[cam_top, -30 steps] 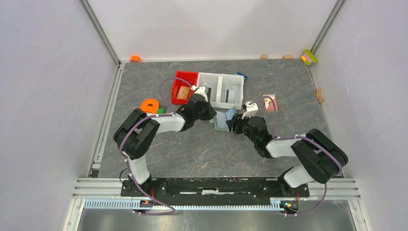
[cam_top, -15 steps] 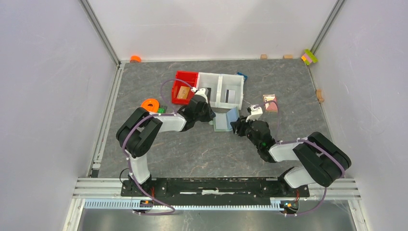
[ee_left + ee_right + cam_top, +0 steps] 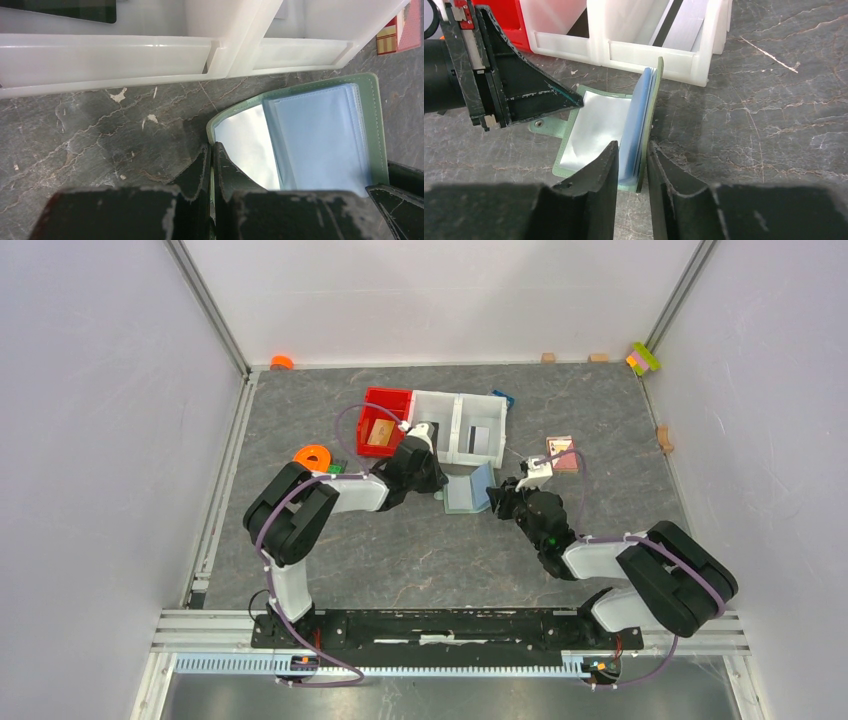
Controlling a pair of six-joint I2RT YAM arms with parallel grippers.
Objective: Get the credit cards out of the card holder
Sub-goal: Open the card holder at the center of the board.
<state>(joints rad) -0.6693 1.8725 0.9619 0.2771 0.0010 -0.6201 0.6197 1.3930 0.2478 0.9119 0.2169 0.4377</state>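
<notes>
The left end effector (image 3: 211,165) is pressed together on the thin green edge of the card holder (image 3: 596,127). It pinches the left side of the half that lies flat on the grey, marbled tabletop (image 3: 420,550).

The right end effector (image 3: 631,150) straddles the holder's other half, which stands up on its edge, almost vertical. One finger is on the side with the pale blue pockets and the other is on the sage-green outer cover. Both fingers sit close against the raised half, but it cannot be told whether they are actually pinching it.

The card holder is open like a book between the two arms, with a shiny, pale pocket facing up on the flat half. Whether any card is inside the pockets cannot be told.

Just beyond the card holder, nearly touching its far edge, stands a white bin (image 3: 649,55) with two compartments. A grey card (image 3: 686,25) with a dark stripe rests in the compartment straight beyond the holder. Beyond the holder and to its left, a red bin (image 3: 392,392) stands against the white one, with a tan card (image 3: 379,434) inside. A pink square item (image 3: 562,453) lies flat on the tabletop to the right of the card holder, well apart from it.
</notes>
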